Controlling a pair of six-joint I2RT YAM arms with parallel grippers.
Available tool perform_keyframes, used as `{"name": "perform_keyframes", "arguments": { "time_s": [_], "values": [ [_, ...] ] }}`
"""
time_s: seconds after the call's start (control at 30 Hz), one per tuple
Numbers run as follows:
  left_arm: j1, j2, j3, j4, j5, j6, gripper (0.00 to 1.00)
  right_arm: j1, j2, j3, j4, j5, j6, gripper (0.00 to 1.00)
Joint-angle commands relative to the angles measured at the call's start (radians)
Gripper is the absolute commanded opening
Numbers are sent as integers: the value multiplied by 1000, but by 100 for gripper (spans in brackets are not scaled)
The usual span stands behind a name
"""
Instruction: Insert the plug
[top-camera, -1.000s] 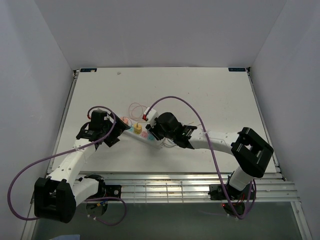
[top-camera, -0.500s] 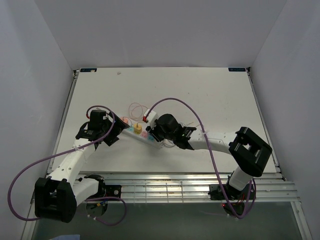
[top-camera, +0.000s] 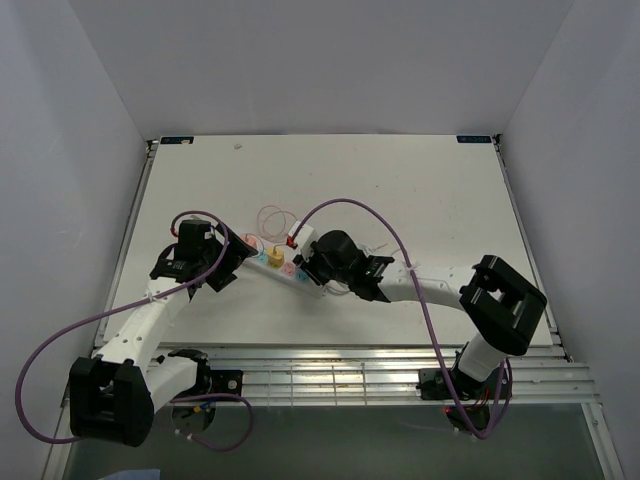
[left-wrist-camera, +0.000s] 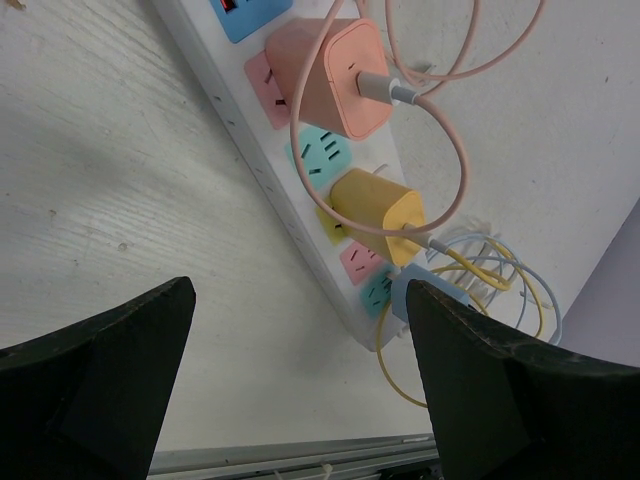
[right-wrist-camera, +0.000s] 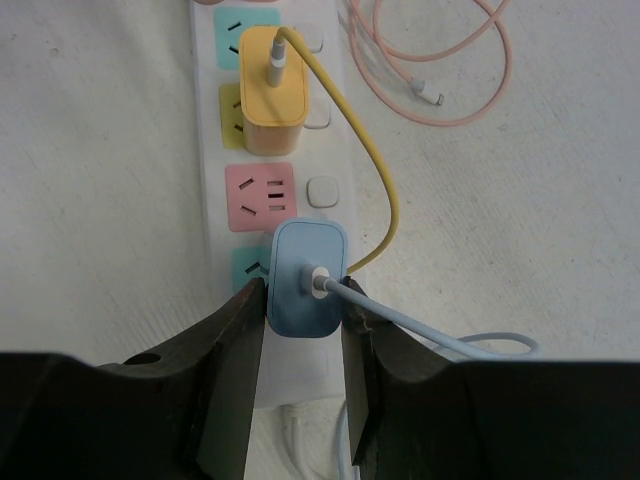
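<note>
My right gripper (right-wrist-camera: 305, 300) stays clenched on the blue plug (right-wrist-camera: 303, 270), low in the frame's centre, over the teal socket (right-wrist-camera: 246, 266) at the end of the power strip (right-wrist-camera: 208, 185). In the last second I barely shifted, so I judge it's seating now, not travelling. My left gripper (left-wrist-camera: 300, 345) hangs released, jaws wide

You see both arms reaching in toward the power strip (top-camera: 287, 268), which lies slantwise on the white table (top-camera: 420, 180). The left gripper (top-camera: 233, 262) sits by its left end and the right gripper (top-camera: 308, 271) over its right end. A yellow plug (top-camera: 274, 257) stands in the strip between them, and a pink cable (top-camera: 272, 216) loops just behind.
</note>
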Motion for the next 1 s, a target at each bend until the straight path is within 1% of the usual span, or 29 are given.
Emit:
{"name": "perform_keyframes", "arguments": {
  "time_s": [0.0,0.23,0.4,0.63,0.77,0.97],
  "values": [
    [6,-25,15,-9,-5,15,98,1,-33,-15,-88,27,-20,8],
    [8,-20,17,-10,-2,19,98,1,-57,-21,-134,19,-16,8],
    [8,-22,14,-7,4,16,98,1,-90,-25,-90,-6,1,8],
    [11,-11,14,-1,3,16,98,1,-91,14,-44,-27,4,8],
    [9,-5,14,3,-3,16,98,1,-93,18,-62,-38,-3,8],
    [9,14,12,17,4,20,98,1,-93,-9,-68,-12,-3,8]
  ]
}}
